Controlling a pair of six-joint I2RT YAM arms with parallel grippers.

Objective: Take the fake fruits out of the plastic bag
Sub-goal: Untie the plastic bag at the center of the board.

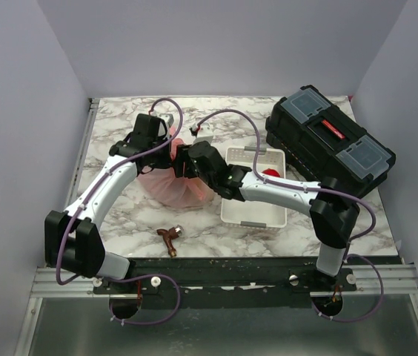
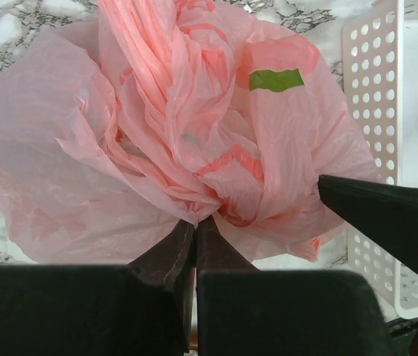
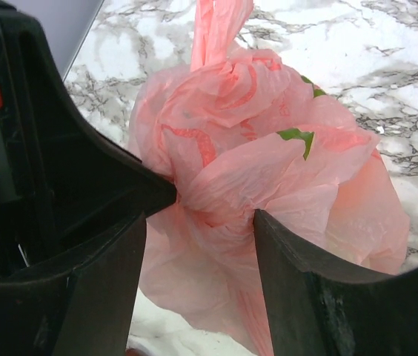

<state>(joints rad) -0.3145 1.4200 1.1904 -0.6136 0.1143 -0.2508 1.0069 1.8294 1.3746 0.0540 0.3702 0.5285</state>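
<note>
Left wrist view shows our left claw (image 2: pixel 194 226) squeezed all the way shut, with a twist of the plastic bag (image 2: pixel 83 148) pinched between its two tips. The puffy pink bag fills the space right in front of that claw, and the white tray (image 2: pixel 365 111) is off to its right. Our right claw (image 3: pixel 205 215) is open about halfway. Its two fingers (image 3: pixel 290 259) stand on each side of the bunched-up knot and holds nothing yet, though one finger looks like it touches the plastic. Apart from what looks like a red one in the white tray, we cannot see the fake fruits, so we think they are hidden inside the bag. We think the job now is to get the tied top open. To do it well, the left claw should hold tight and not move. The right claw should close on just one loose fold of the knot, not on the whole lump. Then we should pull slowly away from the left claw, because the plastic is thin and could rip. We should stay up at the knot, not down in the fat part. The bag's long way runs from the knot between our claws down to its wide, fat end, which spreads out toward our bases in the top view. One thin pink handle (image 3: pixel 216 22) points straight away from the right claw.
</note>
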